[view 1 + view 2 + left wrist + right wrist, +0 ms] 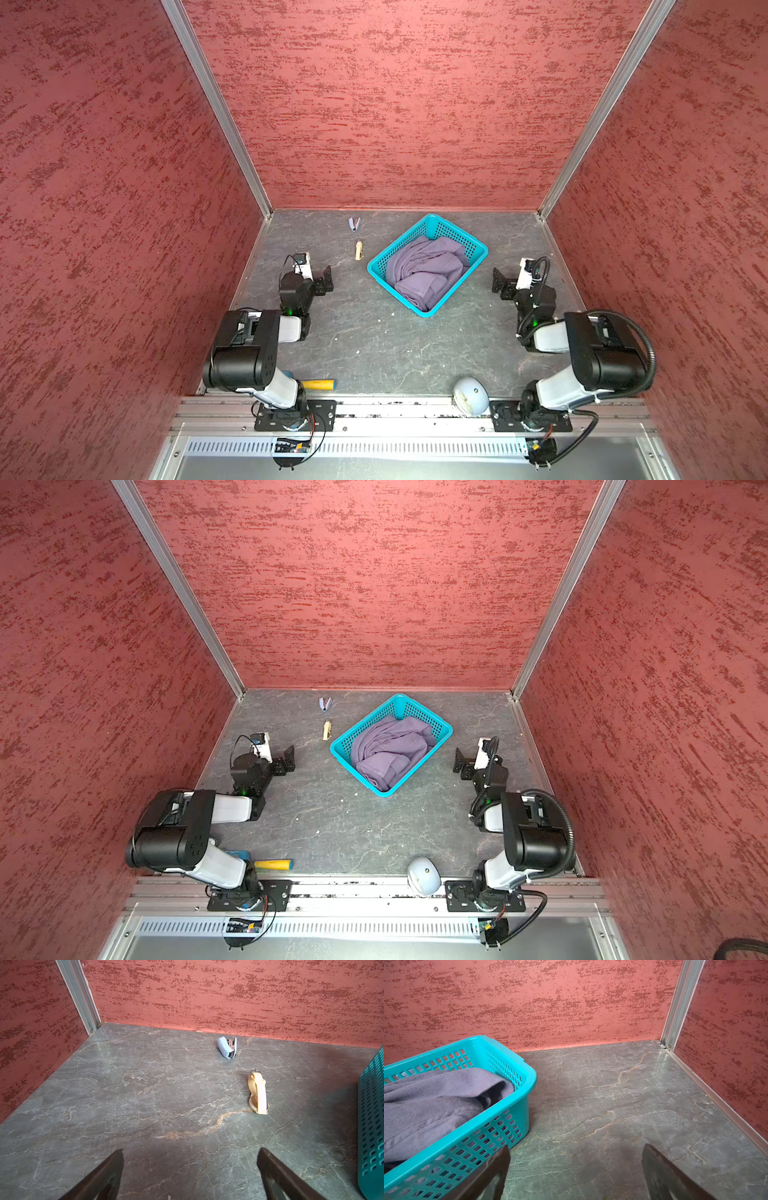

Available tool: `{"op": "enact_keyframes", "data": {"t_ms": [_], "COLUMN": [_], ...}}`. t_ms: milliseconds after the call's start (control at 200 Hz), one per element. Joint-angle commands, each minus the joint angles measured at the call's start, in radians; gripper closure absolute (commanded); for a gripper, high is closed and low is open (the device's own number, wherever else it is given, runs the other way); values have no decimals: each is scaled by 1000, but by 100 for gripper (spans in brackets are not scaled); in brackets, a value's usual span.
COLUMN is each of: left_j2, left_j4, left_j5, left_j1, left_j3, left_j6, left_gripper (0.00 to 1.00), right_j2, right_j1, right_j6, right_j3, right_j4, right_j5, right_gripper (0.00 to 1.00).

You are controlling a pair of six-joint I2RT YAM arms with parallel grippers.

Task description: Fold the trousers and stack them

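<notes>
The muted purple trousers (424,270) (388,748) lie bunched up inside a turquoise mesh basket (473,243) (440,725) at the middle-right of the grey table in both top views. The right wrist view shows the trousers (429,1101) filling the basket (512,1113) close beside one finger. My left gripper (326,279) (289,757) (191,1153) stands open over bare table, left of the basket. To the basket's right, my right gripper (498,281) (460,762) (575,1153) is open too, with nothing between its fingers.
A pale blue stapler (354,223) (227,1047) and a cream wristwatch (358,249) (257,1093) lie near the back wall, left of the basket. A yellow-handled tool (318,384) and a pale dome-shaped object (469,395) sit at the front edge. Red walls enclose three sides.
</notes>
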Motion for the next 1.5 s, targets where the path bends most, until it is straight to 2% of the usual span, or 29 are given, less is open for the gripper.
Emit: {"op": "enact_keyframes", "data": {"t_ms": [0, 591, 691, 847, 1157, 1217, 1262, 1358, 1433, 1498], "left_j2": [-12, -12, -16, -12, -13, -17, -41, -144, -222, -285], "left_j4": [15, 13, 35, 15, 14, 30, 6, -174, -333, -386], "left_j5": [7, 8, 98, 24, 46, 65, 67, -35, -115, -185], "left_j1": [0, 2, 47, 10, 21, 31, 24, -16, -55, -95], "left_j3": [8, 8, -4, 8, 9, 1, 0, 52, 109, 130], "left_j6": [12, 12, -13, 6, -1, -4, 5, 17, 23, 0], "left_gripper": [1, 1, 1, 1, 0, 1, 1, 1, 1, 1], "right_j2": [-7, -5, -6, -5, -7, -41, -80, -146, -212, -287], "right_j1": [2, 2, 2, 2, 2, 6, 6, 9, 22, 56], "right_j6": [-22, -17, -18, -17, -16, 11, 23, 23, 86, 138], "right_j3": [15, 14, 15, 18, 23, 56, 120, 244, 264, 241], "right_j4": [28, 30, 29, 25, 20, -65, -217, -461, -529, -535], "right_j5": [20, 26, 28, 29, 48, 121, 158, 146, 166, 230], "right_gripper": [1, 1, 1, 1, 1, 1, 1, 1, 1, 1]}}
